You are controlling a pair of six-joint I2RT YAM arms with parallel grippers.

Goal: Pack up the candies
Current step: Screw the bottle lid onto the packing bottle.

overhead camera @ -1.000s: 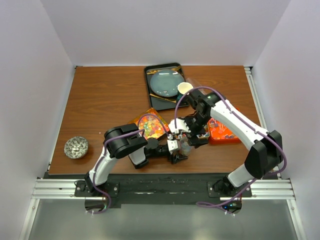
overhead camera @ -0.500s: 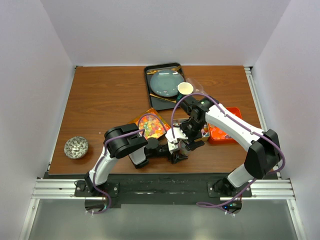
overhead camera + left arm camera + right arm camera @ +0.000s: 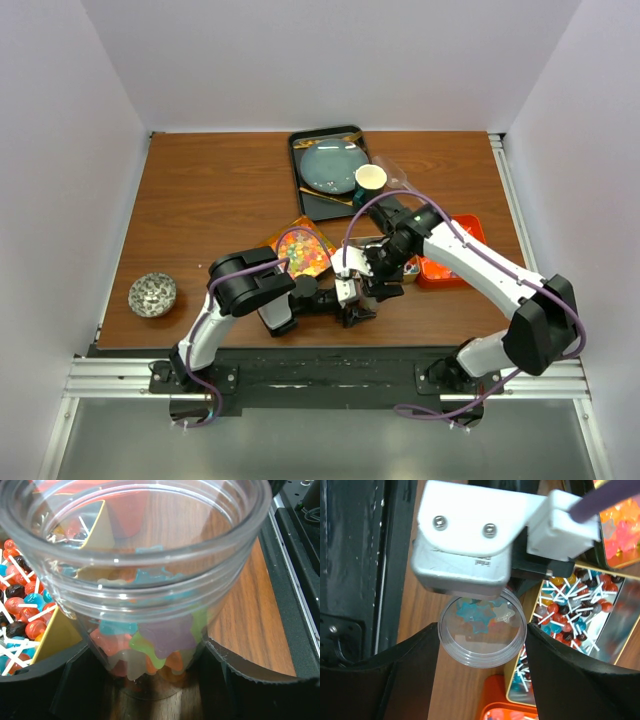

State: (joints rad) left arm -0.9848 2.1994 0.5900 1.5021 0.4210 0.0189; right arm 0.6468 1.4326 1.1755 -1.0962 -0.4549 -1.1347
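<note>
A clear plastic jar [image 3: 150, 555] stands on the table with my left gripper [image 3: 150, 680] shut on its lower body. Pastel star-shaped candies [image 3: 160, 635] lie in its bottom. From above, my right gripper [image 3: 482, 635] straddles the jar's rim [image 3: 482, 652], and both black fingers [image 3: 415, 670] rest against its sides. The star candies [image 3: 482, 615] show through the mouth. In the top view the two grippers meet at the jar [image 3: 364, 285] near the front middle. A gold tin of lollipops [image 3: 580, 605] lies beside the jar. A tin of orange jelly beads [image 3: 303, 250] sits to its left.
An orange box [image 3: 450, 255] lies under the right forearm. A green cup [image 3: 370, 182] stands on a black tray [image 3: 300, 175] holding a plate at the back. A grey speckled bowl [image 3: 152, 295] rests front left. The table's black front edge lies close in front of the jar.
My right arm has moved slightly down over the jar, and its jaws have narrowed around the rim. The left arm and jar have stayed put.
</note>
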